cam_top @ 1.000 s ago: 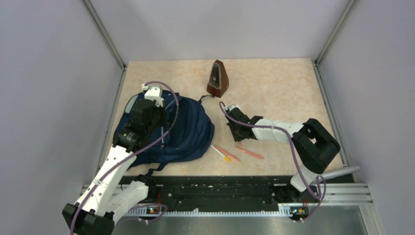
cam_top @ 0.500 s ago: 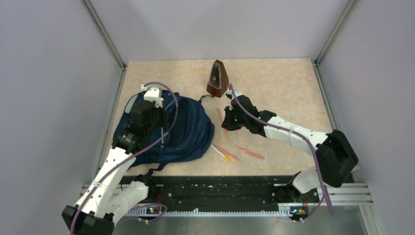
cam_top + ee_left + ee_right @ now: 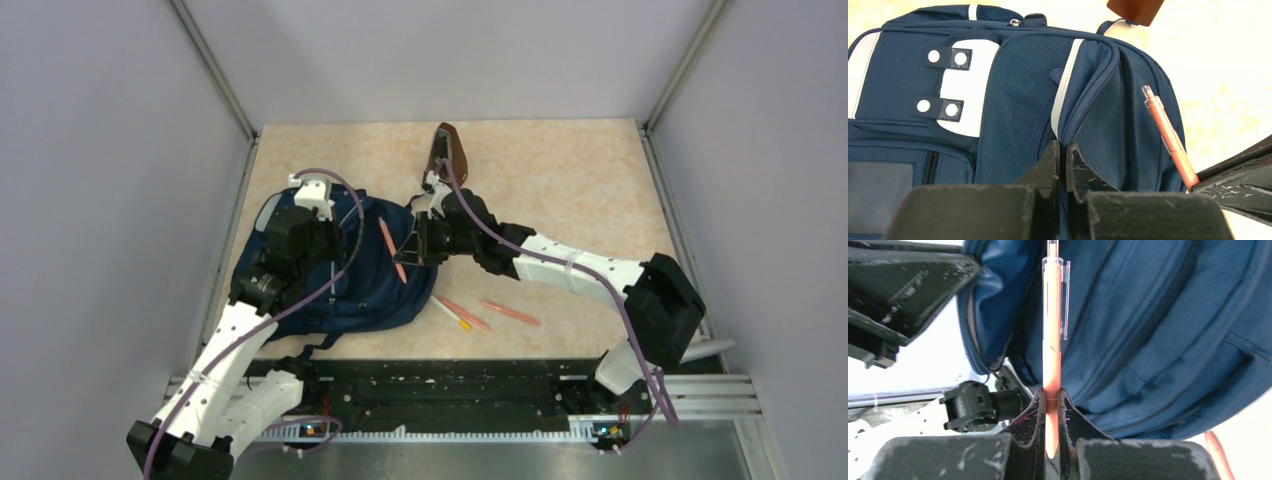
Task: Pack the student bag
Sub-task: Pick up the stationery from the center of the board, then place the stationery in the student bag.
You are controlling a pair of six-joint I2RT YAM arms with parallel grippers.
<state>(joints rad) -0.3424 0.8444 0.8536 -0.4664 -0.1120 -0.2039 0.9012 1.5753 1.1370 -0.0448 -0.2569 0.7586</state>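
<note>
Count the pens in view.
4. One orange pen in the right gripper over the student bag; three on the table beside the bag: a white-and-yellow pen, a second orange pen, a third orange pen. Others may hide inside the bag.

**Left arm** point(image 3: 225, 345): extended forward from its base along the left side, wrist bent downward.

**Left gripper** point(image 3: 1063, 150): jaws closed almost to contact, pinching a fabric edge of the student bag point(image 3: 1023, 95).

**Right arm** point(image 3: 570, 268): elbow folded out at the right side, forearm reaching leftward across the centre, close to the left arm's wrist.

**Right gripper** point(image 3: 1050, 400): jaws clamped on an orange pen point(image 3: 1052, 330) — grip near one end, the barrel lying crosswise to the fingers, sticking out on both sides.
</note>
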